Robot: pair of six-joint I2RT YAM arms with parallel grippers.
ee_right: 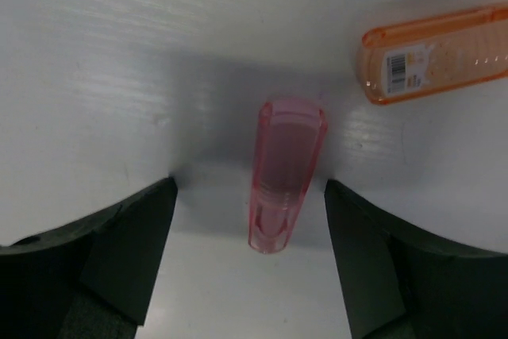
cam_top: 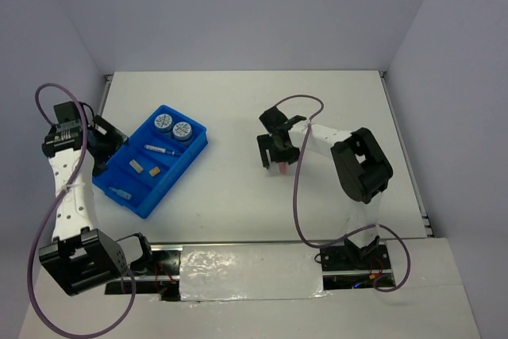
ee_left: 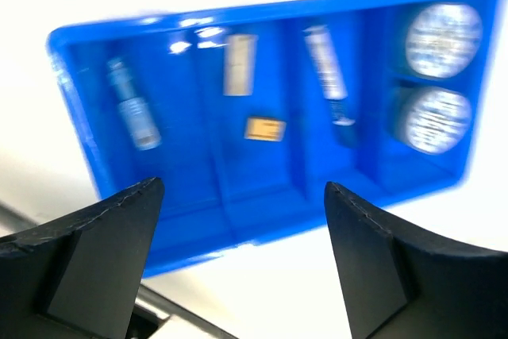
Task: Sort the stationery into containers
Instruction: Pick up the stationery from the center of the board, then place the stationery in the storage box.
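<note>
**Stationery, sorted pt:** blue tray [cam_top: 173, 180] on table [cam_top: 238, 101], L side.
- Far compt: patterned disc [cam_top: 163, 123] + second disc [cam_top: 182, 130].
- Next compt: pen [cam_top: 161, 149].
- Next: grey block [cam_top: 136, 165], tan block [cam_top: 152, 170].
- Near end: lt-blue capsule [cam_top: 121, 193].

**Loose:** pink capsule [ee_right: 284, 172] on table, R side, well apart from tray. Orange capsule [ee_right: 436, 53] near it, not touching.

**R gripper** [ee_right: 250, 188]: jaws spread either side of pink capsule, gaps both sides.

**L gripper** [ee_left: 244, 186]: jaws spread wide, empty, over tray's long edge.
</note>
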